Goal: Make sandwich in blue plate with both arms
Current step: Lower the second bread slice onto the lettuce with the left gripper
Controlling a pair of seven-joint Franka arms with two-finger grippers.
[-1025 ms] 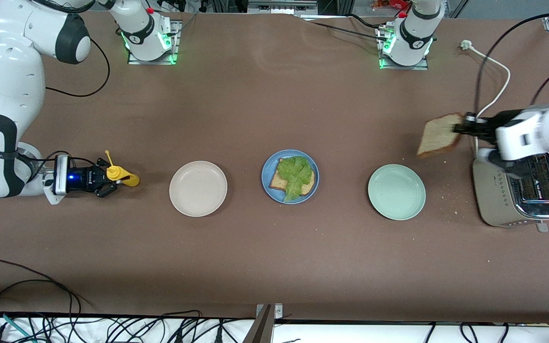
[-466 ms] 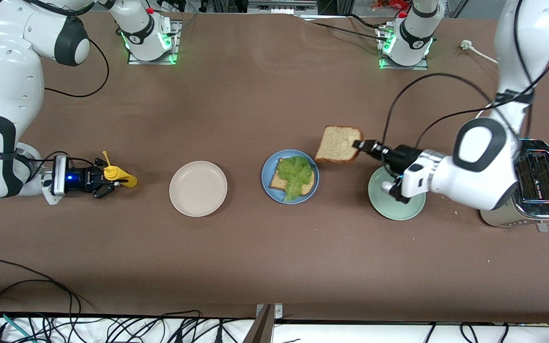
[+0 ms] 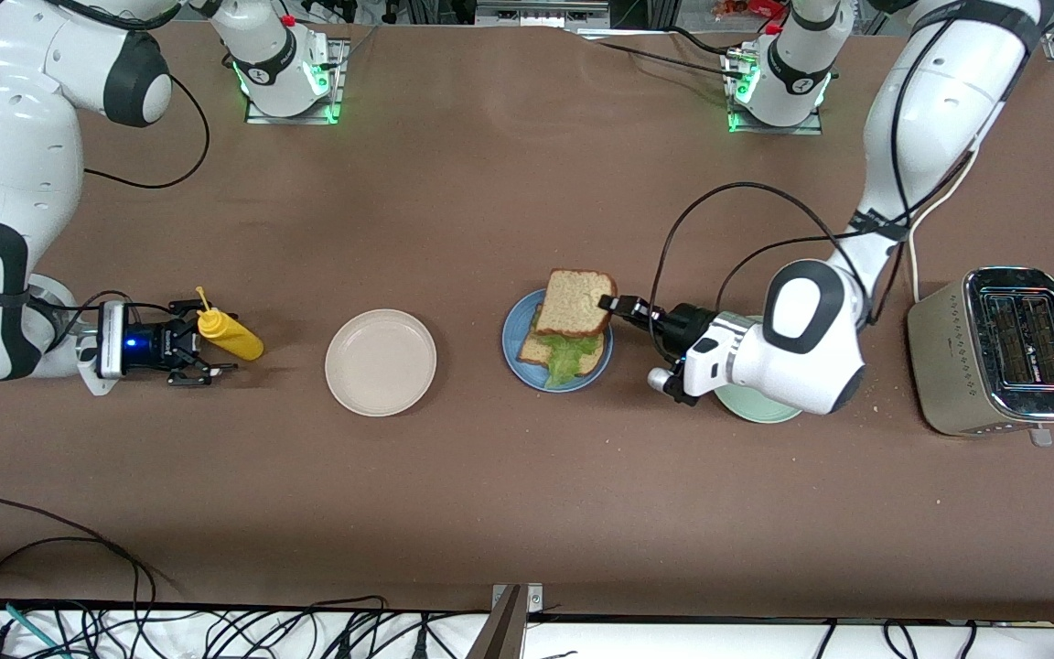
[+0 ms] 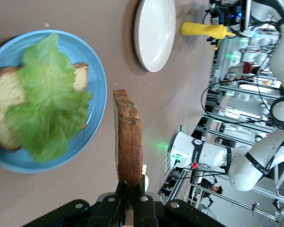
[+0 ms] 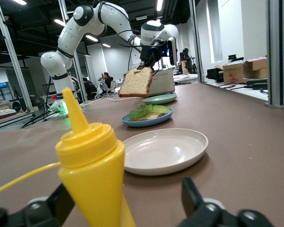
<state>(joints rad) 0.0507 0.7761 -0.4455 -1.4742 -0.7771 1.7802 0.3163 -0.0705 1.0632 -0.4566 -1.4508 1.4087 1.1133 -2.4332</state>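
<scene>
Brown toasted bread slice (image 3: 579, 302) hangs pinched in my left gripper (image 3: 617, 305) over the round blue plate (image 3: 513, 340), where ruffled green lettuce (image 3: 573, 353) lies on the bottom slice (image 3: 536, 348). Topping is the step; next I must lower squarely, then release. My right gripper (image 3: 190, 343) hovers above the brown table, fingers wide around the yellow squeeze bottle (image 3: 230, 335).

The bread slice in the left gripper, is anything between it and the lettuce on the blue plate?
Nothing visible. The left gripper holds the bread slice in the air over the blue plate, above the lettuce on the bottom slice. Only open space lies between them.
</scene>
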